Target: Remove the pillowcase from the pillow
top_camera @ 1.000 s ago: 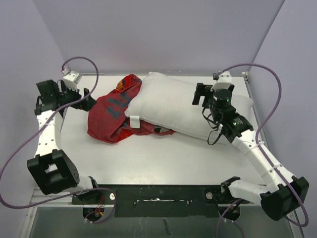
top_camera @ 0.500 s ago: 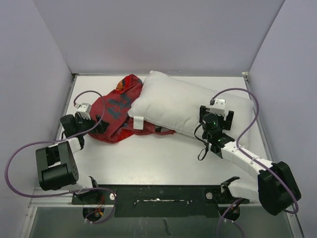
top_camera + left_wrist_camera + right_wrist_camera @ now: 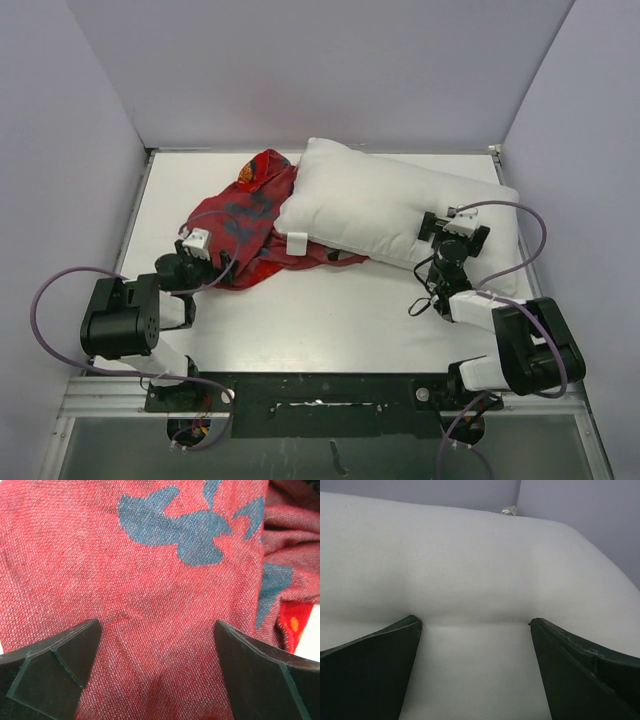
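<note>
Pillowcase (image 3: pixel 235 225) beside pillow (image 3: pixel 390 205); left arm (image 3: pixel 120 320), right arm (image 3: pixel 525 350) folded low (jaws wide)

White table, lavender walls all round

Here's the white table (image 3: pixel 330 320), matte and pale, running from the near edge out to the far wall. That far wall (image 3: pixel 320 70) is flat lavender, and it meets a left wall (image 3: pixel 60 150) and a right wall (image 3: pixel 590 130) of the same shade, so the tabletop is boxed in on three sides. In the far right corner sits a small metal bracket (image 3: pixel 494 150); the right wrist view also catches it, just below the seam where two walls meet. Along the near edge runs a black plate (image 3: pixel 330 392), scuffed white near its middle, with a silver rail (image 3: pixel 100 403) reaching out to its left. Below that lies a dark grey-green panel (image 3: pixel 330 450).
</note>
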Controlling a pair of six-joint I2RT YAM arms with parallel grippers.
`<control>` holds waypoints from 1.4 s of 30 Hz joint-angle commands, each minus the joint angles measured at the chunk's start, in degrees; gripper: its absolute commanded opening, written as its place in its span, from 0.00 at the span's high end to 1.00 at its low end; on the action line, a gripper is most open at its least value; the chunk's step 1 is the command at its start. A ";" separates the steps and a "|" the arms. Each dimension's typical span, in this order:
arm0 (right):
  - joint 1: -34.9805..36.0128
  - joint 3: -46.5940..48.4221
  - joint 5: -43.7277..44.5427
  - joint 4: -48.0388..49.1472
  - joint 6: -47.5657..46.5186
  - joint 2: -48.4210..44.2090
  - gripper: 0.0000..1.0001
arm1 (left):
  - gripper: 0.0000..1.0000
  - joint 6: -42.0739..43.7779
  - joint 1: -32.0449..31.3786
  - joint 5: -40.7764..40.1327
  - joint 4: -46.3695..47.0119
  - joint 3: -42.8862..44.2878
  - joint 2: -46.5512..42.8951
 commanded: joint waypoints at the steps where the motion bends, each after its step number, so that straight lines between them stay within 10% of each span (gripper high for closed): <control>1: -4.63 -5.66 -5.83 5.42 -1.73 6.81 0.02 | 0.02 1.77 -1.60 -6.44 9.96 -1.45 0.49; 8: -11.40 -3.87 -23.88 9.83 -2.59 16.34 0.02 | 0.02 1.50 -2.45 -9.71 0.16 4.18 1.00; 42: -8.29 -0.54 -20.12 5.26 -5.01 16.63 0.02 | 0.02 1.49 -2.68 -10.00 0.10 4.53 1.39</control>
